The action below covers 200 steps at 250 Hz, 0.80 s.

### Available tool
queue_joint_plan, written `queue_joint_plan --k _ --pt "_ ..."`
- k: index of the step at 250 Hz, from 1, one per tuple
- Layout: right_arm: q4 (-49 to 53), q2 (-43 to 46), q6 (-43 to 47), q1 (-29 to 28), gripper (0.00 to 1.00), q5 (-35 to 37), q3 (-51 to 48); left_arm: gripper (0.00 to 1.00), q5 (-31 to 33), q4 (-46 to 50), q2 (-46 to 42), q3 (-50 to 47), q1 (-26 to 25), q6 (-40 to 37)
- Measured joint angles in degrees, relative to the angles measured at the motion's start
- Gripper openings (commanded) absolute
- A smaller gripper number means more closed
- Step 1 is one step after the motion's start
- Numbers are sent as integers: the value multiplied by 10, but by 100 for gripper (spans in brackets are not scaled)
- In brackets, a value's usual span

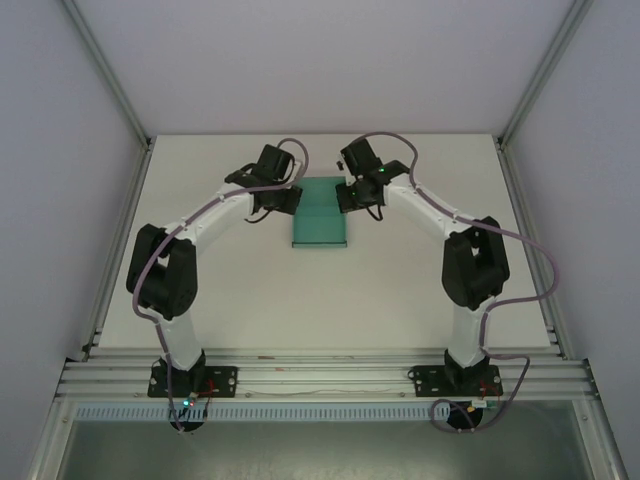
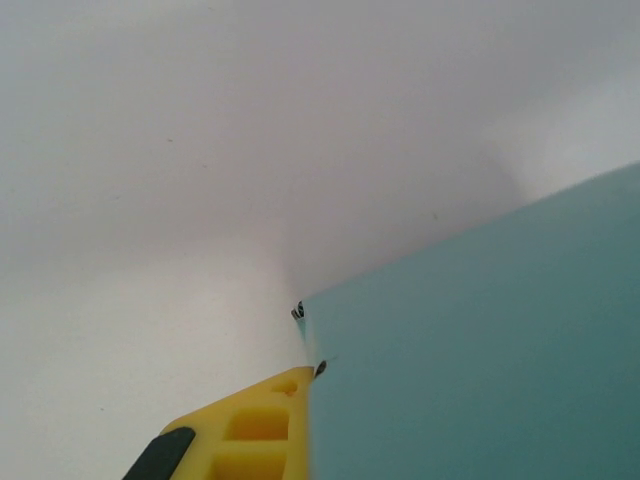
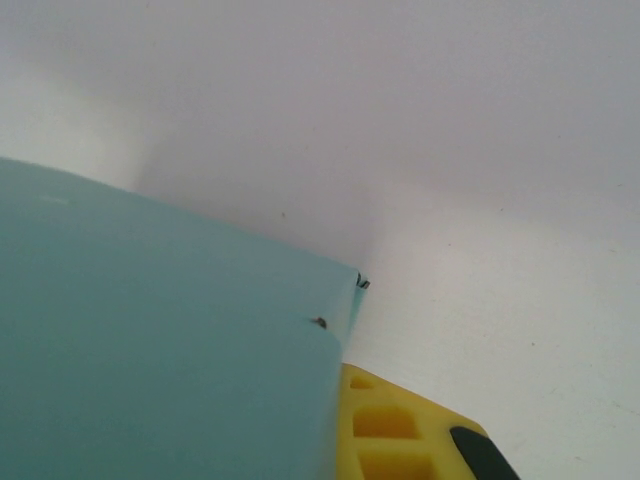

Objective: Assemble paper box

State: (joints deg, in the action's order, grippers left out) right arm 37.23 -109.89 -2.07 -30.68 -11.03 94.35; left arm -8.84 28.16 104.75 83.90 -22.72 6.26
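paper box: thin teal card, matt and smooth, plain-faced, with a clean cut edge in the wrist views.
left gripper finger: yellow plastic, matt, moulded with recesses; black insert at its 7 o'clock end.
right gripper finger: the same matt yellow plastic; black pad at 4 o'clock.
table: white, matt, smooth top.
rails: bare ribbed aluminium with a dull sheen, along the table's 6 o'clock edge.
left arm, right arm: black and white plastic shells, slightly glossy.
cables: lilac-grey sleeve, matt.
walls: white matt panels.
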Motion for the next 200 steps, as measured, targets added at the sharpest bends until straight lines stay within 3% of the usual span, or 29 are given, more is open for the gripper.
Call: queue_joint_plan --k 31,83,200 --pt "-26 -7 -66 -10 0 24 -3 0 46 -18 11 0 -13 103" --pt "-84 -10 -141 -28 0 73 -36 0 75 -57 15 -19 -21 184" --pt "-146 -11 -173 -38 0 135 -84 0 129 -139 25 -64 -51 226"
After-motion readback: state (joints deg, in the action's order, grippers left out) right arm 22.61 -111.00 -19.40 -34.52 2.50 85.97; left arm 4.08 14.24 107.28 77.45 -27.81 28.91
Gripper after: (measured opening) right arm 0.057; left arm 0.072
